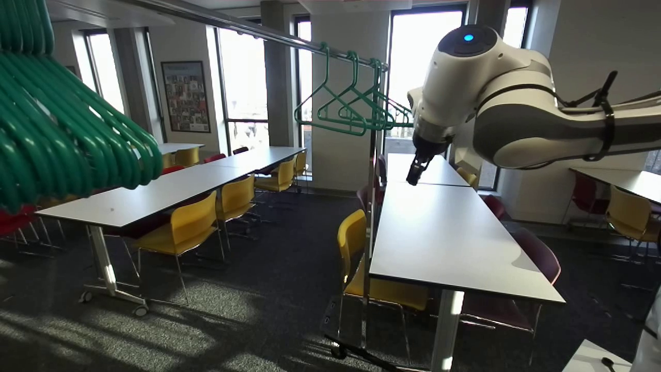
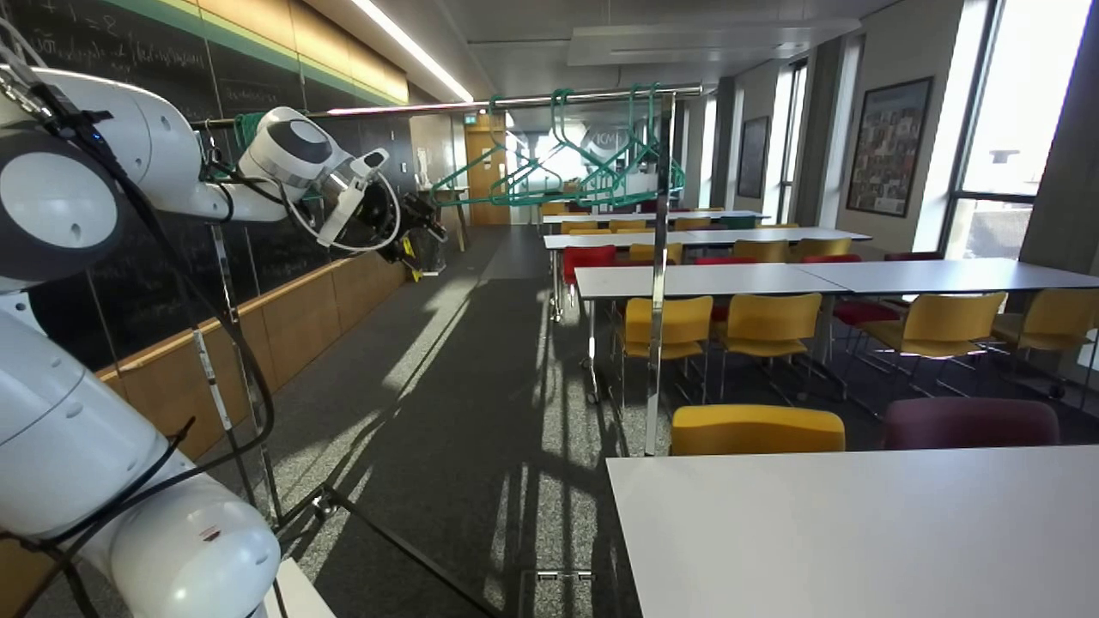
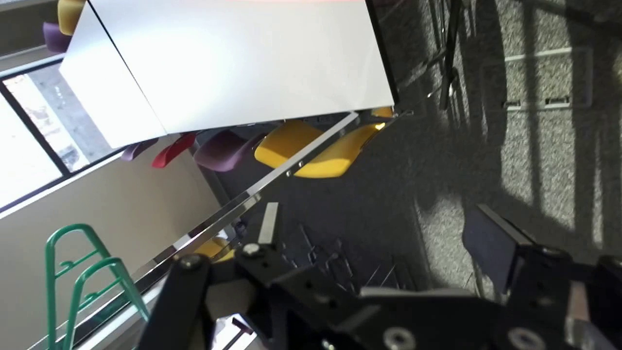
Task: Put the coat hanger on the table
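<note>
Several thin green coat hangers hang by their hooks from the metal rail in both exterior views point(image 1: 330, 127) point(image 2: 601, 199). Two of them show at the lower left of the wrist view point(image 3: 50, 262). My gripper point(image 3: 376, 214) point(image 1: 414, 176) point(image 2: 429, 245) is open, and nothing is between its fingers. In the exterior views it points down near the hangers. In an exterior view it overlaps the end of a hanger; I cannot tell whether they touch. The white table point(image 1: 439, 232) stands below the gripper and also shows in the other views point(image 2: 816, 532) point(image 3: 252, 58).
The rail's silver post point(image 1: 369, 206) stands beside the table and crosses the wrist view point(image 3: 316, 144). Yellow point(image 1: 352, 235) and dark red chairs point(image 1: 537, 253) line the table. A large bunch of green hangers point(image 1: 77, 139) fills the near left. Another long white table point(image 1: 170, 191) has several yellow chairs.
</note>
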{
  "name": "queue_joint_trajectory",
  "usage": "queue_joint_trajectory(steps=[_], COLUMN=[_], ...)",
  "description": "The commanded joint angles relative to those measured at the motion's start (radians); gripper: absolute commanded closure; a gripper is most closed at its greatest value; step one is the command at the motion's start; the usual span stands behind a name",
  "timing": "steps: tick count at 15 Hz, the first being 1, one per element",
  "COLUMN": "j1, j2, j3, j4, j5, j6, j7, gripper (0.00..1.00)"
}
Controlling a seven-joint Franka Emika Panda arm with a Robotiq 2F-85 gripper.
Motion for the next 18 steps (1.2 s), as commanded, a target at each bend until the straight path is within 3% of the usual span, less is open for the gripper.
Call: queue_joint_trajectory(steps=[1,11,18], j1=[-0.004,-0.013,0.008], j2=[0.041,0.026,0.031], j3=[0.046,0.071,0.063], j4=[0.110,0.188,0.182], j5=[-0.049,-0.099,-0.076], j6=[-0.004,0.086,0.065], j7=[0.182,0.652,0.642], gripper=[0.00,0.00,0.00])
